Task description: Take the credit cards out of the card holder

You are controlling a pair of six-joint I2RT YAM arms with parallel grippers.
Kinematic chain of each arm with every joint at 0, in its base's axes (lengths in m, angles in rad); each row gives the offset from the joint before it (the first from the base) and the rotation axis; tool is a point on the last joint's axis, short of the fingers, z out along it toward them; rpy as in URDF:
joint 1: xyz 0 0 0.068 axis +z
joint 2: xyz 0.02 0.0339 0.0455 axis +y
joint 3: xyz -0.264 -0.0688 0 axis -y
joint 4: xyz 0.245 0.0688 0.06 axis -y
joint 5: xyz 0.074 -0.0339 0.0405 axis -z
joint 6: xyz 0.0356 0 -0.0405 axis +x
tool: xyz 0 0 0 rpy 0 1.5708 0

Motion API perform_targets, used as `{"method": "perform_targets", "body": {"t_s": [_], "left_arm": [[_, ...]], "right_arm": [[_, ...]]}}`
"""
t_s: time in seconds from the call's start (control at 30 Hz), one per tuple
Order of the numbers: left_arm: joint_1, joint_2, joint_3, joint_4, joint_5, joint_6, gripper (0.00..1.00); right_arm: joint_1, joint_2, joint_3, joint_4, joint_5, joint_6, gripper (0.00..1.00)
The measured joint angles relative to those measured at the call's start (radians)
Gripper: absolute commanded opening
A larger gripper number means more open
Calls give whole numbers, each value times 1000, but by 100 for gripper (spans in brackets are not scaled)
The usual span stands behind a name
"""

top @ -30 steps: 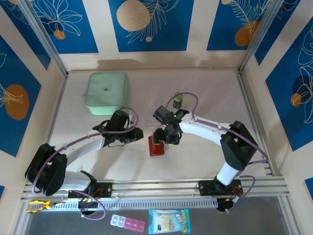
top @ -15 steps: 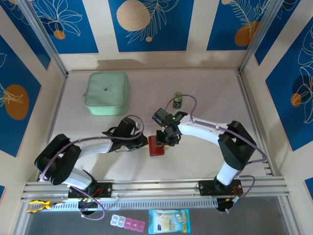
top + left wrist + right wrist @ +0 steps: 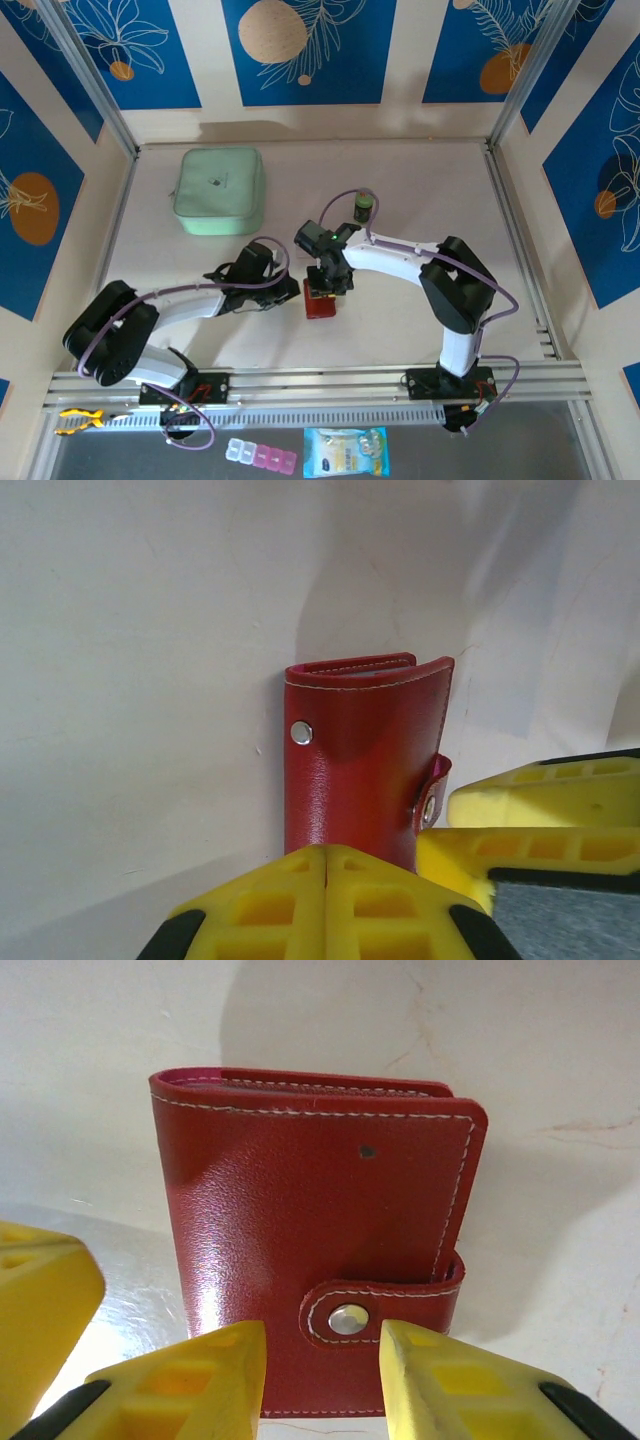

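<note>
The card holder [image 3: 320, 302] is a dark-red wallet lying closed on the table, its snap tab [image 3: 348, 1318] fastened. The credit cards are hidden inside it. My left gripper [image 3: 291, 293] is shut, its yellow fingertips [image 3: 290, 895] meeting tight at the holder's [image 3: 360, 760] left end, clear of the cover. My right gripper [image 3: 328, 281] comes in from the far side. It stands partly open just over the holder [image 3: 300, 1210], with the snap tab showing in the gap between its fingers [image 3: 200, 1375]. The right gripper's fingers [image 3: 540, 830] sit close beside the left's.
A large mint-green pouch [image 3: 219, 190] lies at the back left. A small green-capped object [image 3: 363, 205] stands behind the right arm. A pill box [image 3: 261, 455] and a packet [image 3: 345, 452] lie below the rail. Side walls close in the table.
My left gripper has swung right to the holder's left end and shut. My right gripper has narrowed its jaws and shifted left over the holder, its elbow folding in.
</note>
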State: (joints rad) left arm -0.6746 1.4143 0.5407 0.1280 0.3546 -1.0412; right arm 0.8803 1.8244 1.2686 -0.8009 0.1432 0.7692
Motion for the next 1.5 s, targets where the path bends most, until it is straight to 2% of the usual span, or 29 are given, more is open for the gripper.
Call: {"method": "perform_targets", "body": {"t_s": [0.6, 0.73, 1.5], "left_arm": [[0, 0, -11, 6, 2, -1, 4], [0, 1, -9, 6, 9, 0, 4], [-26, 98, 40, 37, 38, -21, 3]], "right_arm": [[5, 89, 66, -45, 37, -39, 36], [5, 89, 66, -46, 37, -42, 28], [8, 66, 32, -8, 33, -37, 14]]}}
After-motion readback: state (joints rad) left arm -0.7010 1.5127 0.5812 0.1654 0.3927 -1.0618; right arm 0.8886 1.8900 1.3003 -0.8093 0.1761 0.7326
